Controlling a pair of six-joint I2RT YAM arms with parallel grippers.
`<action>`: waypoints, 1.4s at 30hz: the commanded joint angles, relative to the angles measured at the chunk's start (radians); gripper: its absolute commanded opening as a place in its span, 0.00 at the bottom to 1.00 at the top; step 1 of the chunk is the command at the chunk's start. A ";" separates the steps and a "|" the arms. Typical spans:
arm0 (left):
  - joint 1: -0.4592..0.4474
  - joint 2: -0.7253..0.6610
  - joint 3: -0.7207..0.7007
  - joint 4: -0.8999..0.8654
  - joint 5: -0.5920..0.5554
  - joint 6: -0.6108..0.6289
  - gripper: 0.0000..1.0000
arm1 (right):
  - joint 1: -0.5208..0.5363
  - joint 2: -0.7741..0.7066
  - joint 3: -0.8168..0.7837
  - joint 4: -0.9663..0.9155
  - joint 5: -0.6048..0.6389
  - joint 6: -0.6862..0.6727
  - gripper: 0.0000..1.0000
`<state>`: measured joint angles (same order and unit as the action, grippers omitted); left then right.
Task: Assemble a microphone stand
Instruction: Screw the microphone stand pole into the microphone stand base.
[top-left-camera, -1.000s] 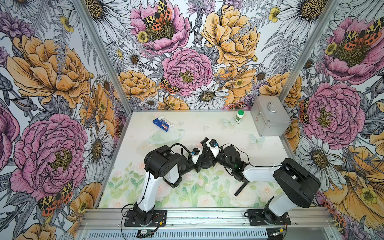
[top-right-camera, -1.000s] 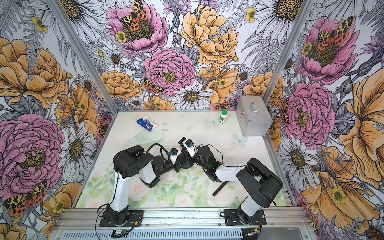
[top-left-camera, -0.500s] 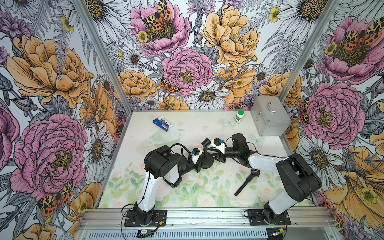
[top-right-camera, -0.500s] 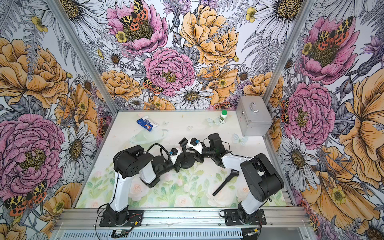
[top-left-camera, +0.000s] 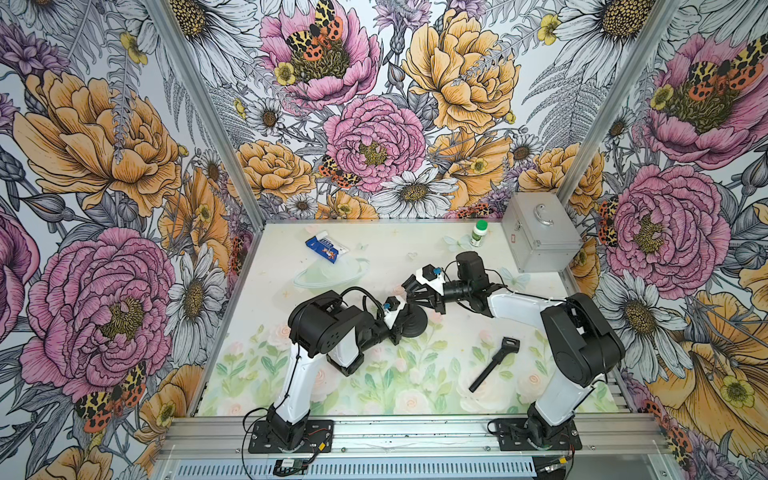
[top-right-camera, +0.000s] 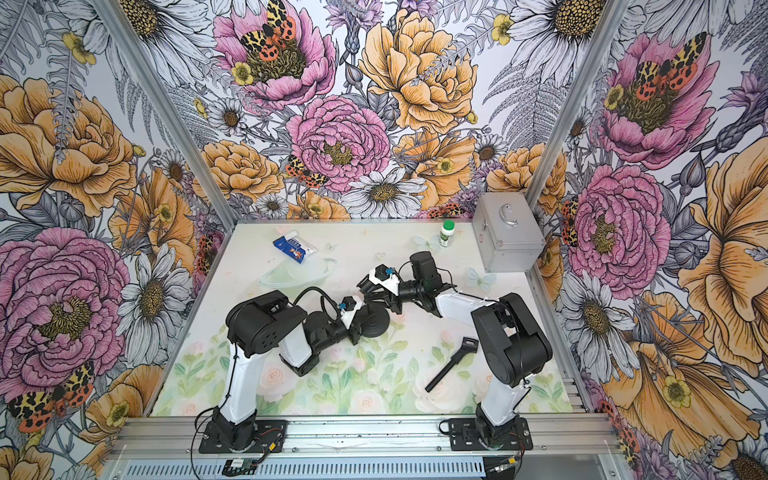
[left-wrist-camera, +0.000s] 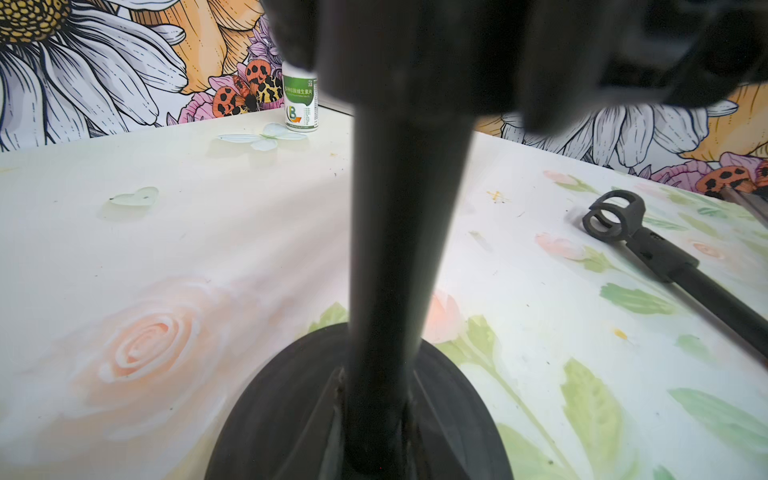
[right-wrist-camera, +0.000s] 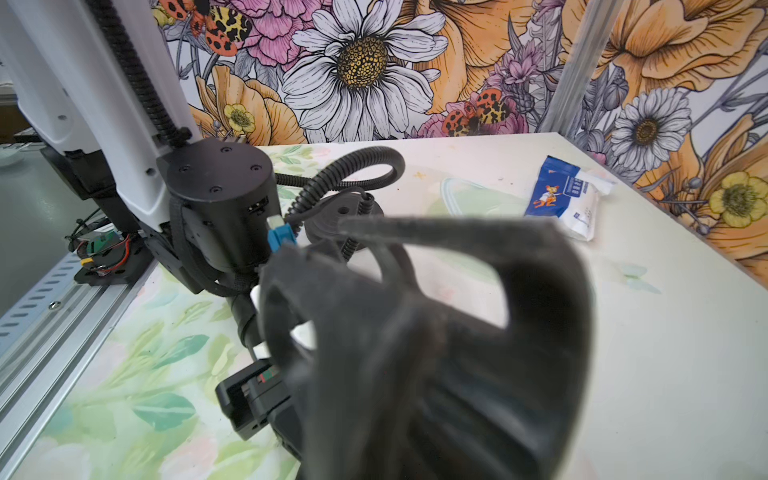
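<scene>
A black round stand base (top-left-camera: 417, 325) (top-right-camera: 377, 323) sits on the table with its post (left-wrist-camera: 395, 249) upright. My left gripper (top-left-camera: 398, 326) (top-right-camera: 358, 324) is shut low on that post, just above the base (left-wrist-camera: 282, 415). My right gripper (top-left-camera: 409, 291) (top-right-camera: 366, 291) reaches in from the right, level with the post's top. Its blurred fingers (right-wrist-camera: 457, 232) look shut; I cannot tell whether they touch the post. The black microphone clip on its rod (top-left-camera: 494, 363) (top-right-camera: 451, 365) (left-wrist-camera: 615, 216) lies loose on the table, in front of the right arm.
A silver case (top-left-camera: 540, 237) stands at the back right with a green-capped white bottle (top-left-camera: 478, 232) (left-wrist-camera: 300, 102) beside it. A blue and white packet (top-left-camera: 326, 249) (right-wrist-camera: 561, 199) lies at the back left.
The right arm swung from in front of the stand to its back right side, uncovering the clip rod. Its jaws opened on the way and closed again. The left gripper has not moved.
</scene>
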<state>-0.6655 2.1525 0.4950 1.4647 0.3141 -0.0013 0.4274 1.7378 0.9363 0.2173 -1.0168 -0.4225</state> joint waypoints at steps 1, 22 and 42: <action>-0.007 0.044 -0.024 -0.053 -0.009 -0.003 0.25 | 0.008 0.001 0.006 -0.038 0.054 0.013 0.03; -0.009 0.039 -0.027 -0.053 -0.015 0.002 0.24 | 0.140 -0.125 -0.229 0.261 0.309 0.164 0.35; -0.013 0.046 -0.021 -0.053 -0.010 0.004 0.24 | 0.025 0.023 0.063 -0.193 0.105 -0.138 0.11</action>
<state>-0.6655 2.1525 0.4946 1.4647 0.3096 -0.0010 0.4274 1.7679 1.0183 0.0521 -1.0519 -0.5892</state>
